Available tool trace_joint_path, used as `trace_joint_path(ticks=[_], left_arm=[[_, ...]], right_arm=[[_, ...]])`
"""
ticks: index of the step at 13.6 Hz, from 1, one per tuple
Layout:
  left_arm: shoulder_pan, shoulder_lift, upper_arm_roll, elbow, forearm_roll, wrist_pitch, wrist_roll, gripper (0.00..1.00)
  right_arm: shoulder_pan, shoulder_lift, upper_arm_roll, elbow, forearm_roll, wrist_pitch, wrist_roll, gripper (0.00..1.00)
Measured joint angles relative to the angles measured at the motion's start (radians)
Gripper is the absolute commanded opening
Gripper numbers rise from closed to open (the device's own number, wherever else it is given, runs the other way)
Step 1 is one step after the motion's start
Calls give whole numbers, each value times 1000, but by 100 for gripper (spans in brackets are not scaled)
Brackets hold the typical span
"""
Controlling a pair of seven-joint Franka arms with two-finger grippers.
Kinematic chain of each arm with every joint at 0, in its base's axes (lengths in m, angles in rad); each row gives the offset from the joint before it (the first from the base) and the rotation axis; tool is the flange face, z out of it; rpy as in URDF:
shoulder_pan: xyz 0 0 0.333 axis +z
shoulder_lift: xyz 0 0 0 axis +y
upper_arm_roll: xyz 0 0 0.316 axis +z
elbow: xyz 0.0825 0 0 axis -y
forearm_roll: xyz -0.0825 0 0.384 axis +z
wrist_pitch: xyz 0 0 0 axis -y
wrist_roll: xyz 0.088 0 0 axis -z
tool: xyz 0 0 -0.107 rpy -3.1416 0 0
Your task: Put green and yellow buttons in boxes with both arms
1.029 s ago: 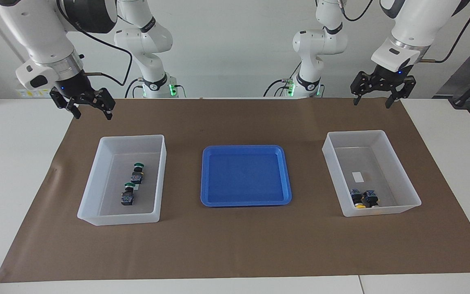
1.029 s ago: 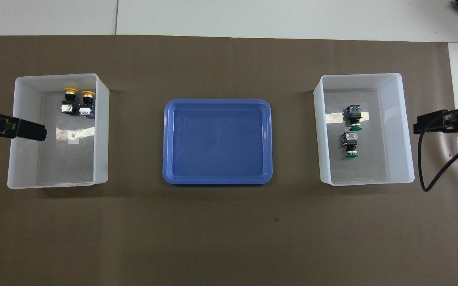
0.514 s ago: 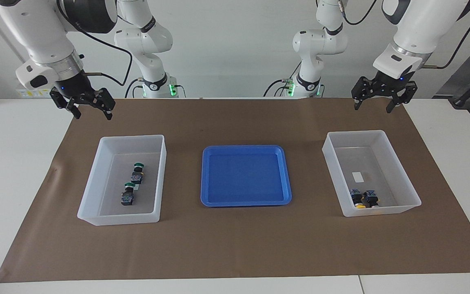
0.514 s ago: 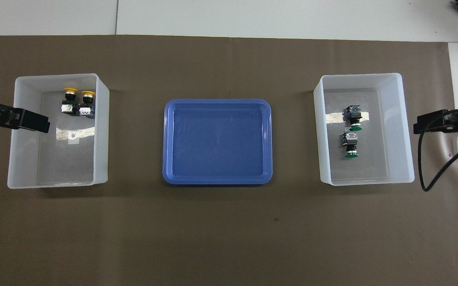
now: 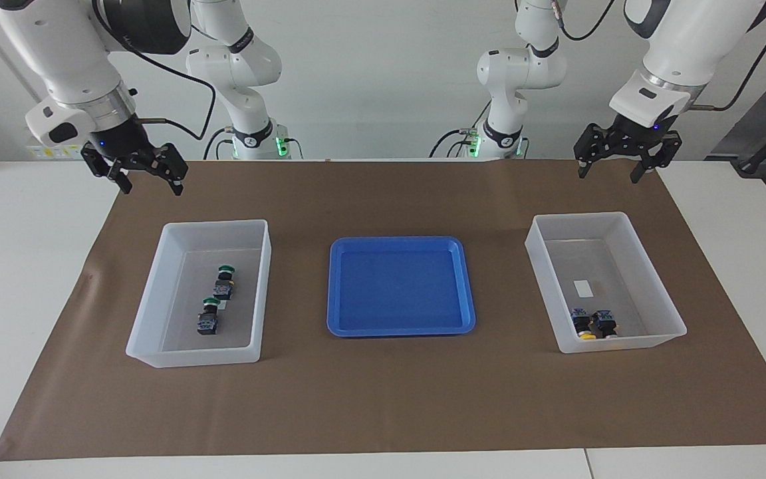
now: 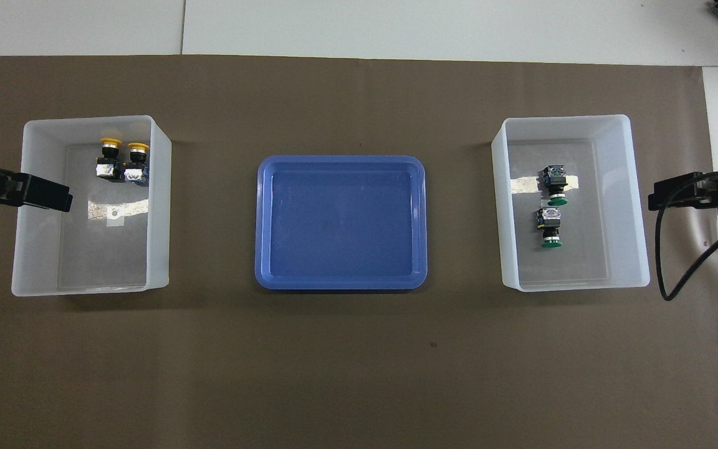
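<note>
Two green buttons point(image 5: 225, 282) point(image 5: 208, 317) lie in the white box point(image 5: 150, 293) toward the right arm's end; they also show in the overhead view point(image 6: 555, 185) point(image 6: 549, 227). Two yellow buttons point(image 5: 582, 324) point(image 5: 606, 324) lie side by side in the white box point(image 5: 655, 286) toward the left arm's end, also in the overhead view point(image 6: 108, 159) point(image 6: 136, 164). My left gripper point(image 5: 608, 175) is open and empty, raised over the brown mat's corner. My right gripper point(image 5: 153, 189) is open and empty, raised over the mat's other corner.
A blue tray point(image 5: 399, 286) with nothing in it sits on the brown mat point(image 5: 383, 399) between the two boxes. The right arm's cable point(image 6: 677, 262) hangs beside the box with the green buttons point(image 6: 636, 206). White table surrounds the mat.
My left gripper has shifted slightly over the mat's corner. The right gripper and all buttons have stayed still.
</note>
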Motion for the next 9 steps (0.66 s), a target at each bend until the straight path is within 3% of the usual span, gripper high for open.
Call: trace_joint_path(ticks=[9], left_arm=[[26,0,3,0,-3,-21,-34,100]], right_arm=[[0,0,0,0,0,0,0,100]])
